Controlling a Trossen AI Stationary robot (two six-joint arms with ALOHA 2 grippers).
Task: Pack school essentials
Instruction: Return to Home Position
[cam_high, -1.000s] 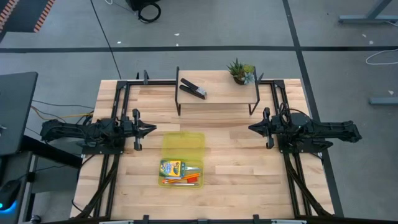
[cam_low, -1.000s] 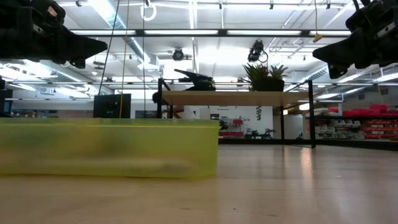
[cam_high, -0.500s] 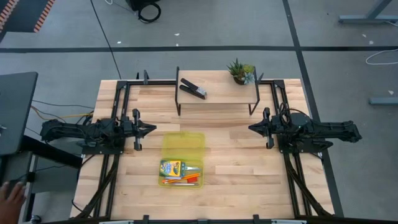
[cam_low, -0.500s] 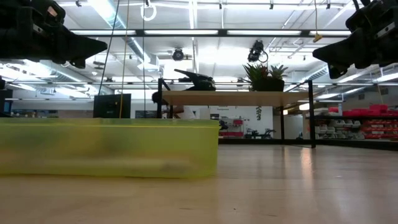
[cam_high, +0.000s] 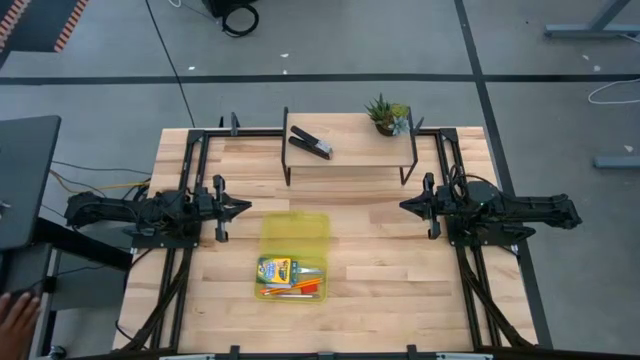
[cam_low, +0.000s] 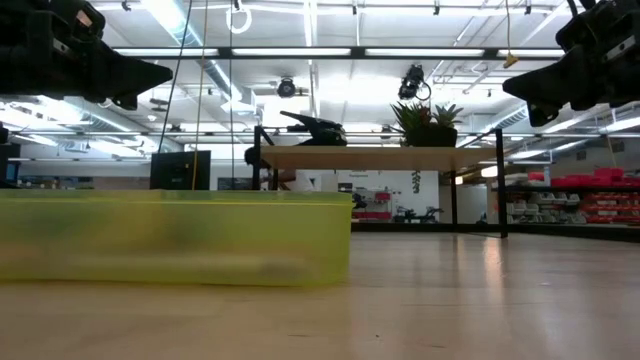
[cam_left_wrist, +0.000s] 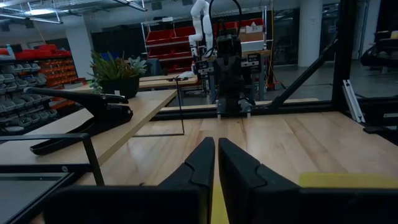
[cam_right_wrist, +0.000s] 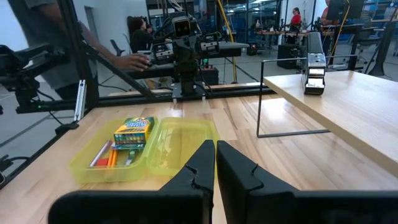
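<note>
A translucent yellow-green case (cam_high: 294, 255) lies open on the table's middle, its lid half (cam_high: 296, 232) toward the far edge. Its near half holds the green-yellow crayon box (cam_high: 274, 269), orange pencils (cam_high: 290, 291) and a red piece (cam_high: 310, 288). The right wrist view shows the case (cam_right_wrist: 146, 149) with the crayon box (cam_right_wrist: 133, 130) inside. Scissors and note pad do not show clearly. My left gripper (cam_high: 247, 207) hovers shut at the table's left, above the surface. My right gripper (cam_high: 403, 207) hovers shut at the right. Both point inward, apart from the case.
A wooden shelf on wire legs (cam_high: 350, 150) stands at the far edge, bearing a black stapler (cam_high: 311, 143) and a small potted plant (cam_high: 387, 114). A person's hand (cam_high: 12, 318) shows beyond the table's left near corner. Bare wood lies right of the case.
Both arms and the case have kept still. A person's hand has come into view off the table's left near corner.
</note>
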